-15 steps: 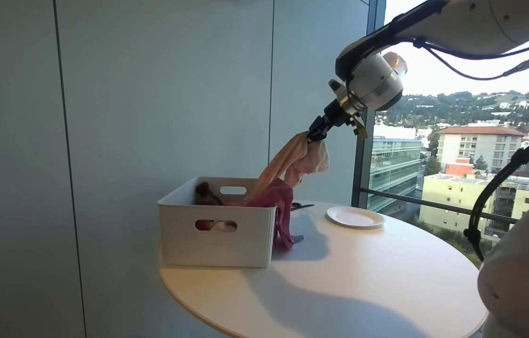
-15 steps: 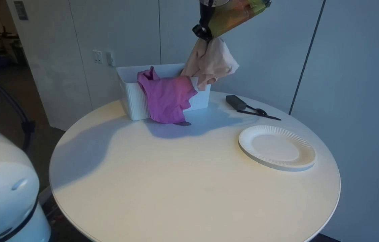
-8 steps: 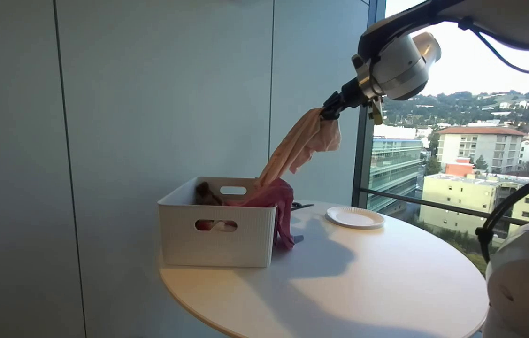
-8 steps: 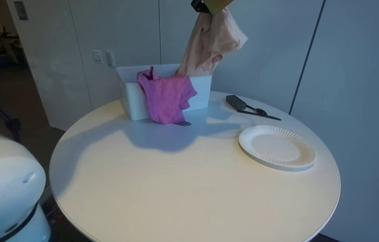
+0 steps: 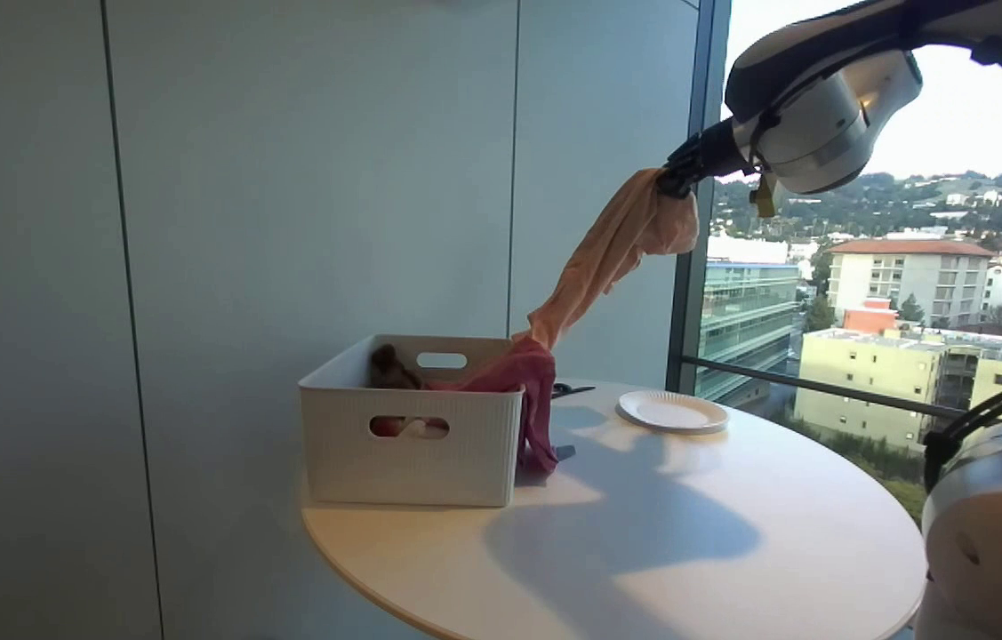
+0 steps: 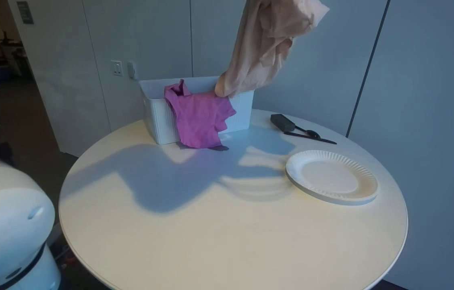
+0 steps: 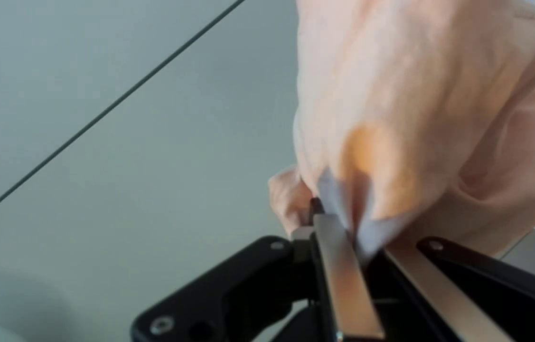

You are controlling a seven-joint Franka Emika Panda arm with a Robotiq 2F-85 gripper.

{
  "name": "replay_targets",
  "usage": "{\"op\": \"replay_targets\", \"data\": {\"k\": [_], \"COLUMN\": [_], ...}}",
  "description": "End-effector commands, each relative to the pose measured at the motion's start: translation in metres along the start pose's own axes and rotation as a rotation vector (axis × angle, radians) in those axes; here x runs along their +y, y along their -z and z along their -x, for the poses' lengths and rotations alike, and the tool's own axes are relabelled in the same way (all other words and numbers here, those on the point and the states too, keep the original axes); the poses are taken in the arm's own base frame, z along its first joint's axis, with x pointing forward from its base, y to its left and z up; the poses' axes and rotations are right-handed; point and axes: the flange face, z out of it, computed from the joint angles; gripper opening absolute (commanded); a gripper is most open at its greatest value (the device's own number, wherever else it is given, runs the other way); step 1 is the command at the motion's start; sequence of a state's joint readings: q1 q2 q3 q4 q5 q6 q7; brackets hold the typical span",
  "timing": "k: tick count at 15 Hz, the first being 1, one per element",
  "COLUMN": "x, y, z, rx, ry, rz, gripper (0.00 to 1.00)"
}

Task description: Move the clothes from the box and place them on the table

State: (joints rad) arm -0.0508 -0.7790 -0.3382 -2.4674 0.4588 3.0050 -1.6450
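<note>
Over table (image 6: 243, 245), fingers (image 7: 347, 280) clamp peach cloth (image 5: 598, 255)

Gripper (image 5: 673, 180) risen and moved farther from the box (image 5: 412, 471); peach cloth (image 5: 603, 255) drawn farther out; shadow (image 5: 669, 526) on tabletop (image 5: 821, 551) shifted.

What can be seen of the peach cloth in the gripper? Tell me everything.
The peach cloth looks like thin, soft fabric, much creased. The gripper is shut on it, bunching it near the top; a loose part hangs below the grip, and a longer part slants down in folds toward the box. In an exterior view its lower end shows in front of the box's rim and the magenta cloth; whether it touches either is unclear. Folds hide its full outline.
</note>
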Motion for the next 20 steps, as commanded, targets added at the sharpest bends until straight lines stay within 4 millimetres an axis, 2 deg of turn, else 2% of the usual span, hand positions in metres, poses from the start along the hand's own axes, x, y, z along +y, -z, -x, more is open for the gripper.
{"op": "replay_targets", "data": {"k": [1, 3, 5, 10, 13, 20], "x": [0.0, -0.003, -0.013, -0.061, -0.096, -0.173], "y": [0.05, 0.059, 0.051, 0.006, -0.028, -0.103], "z": [0.003, 0.012, 0.03, 0.067, 0.093, 0.141], "rx": [-0.012, -0.068, -0.158, -0.265, -0.349, -0.644], "ry": [-0.009, -0.019, -0.072, -0.225, -0.309, -0.443], "rz": [0.146, 0.14, 0.025, -0.298, -0.474, -0.759], "gripper": [0.04, 0.04, 0.02, 0.02, 0.02, 0.02]}}
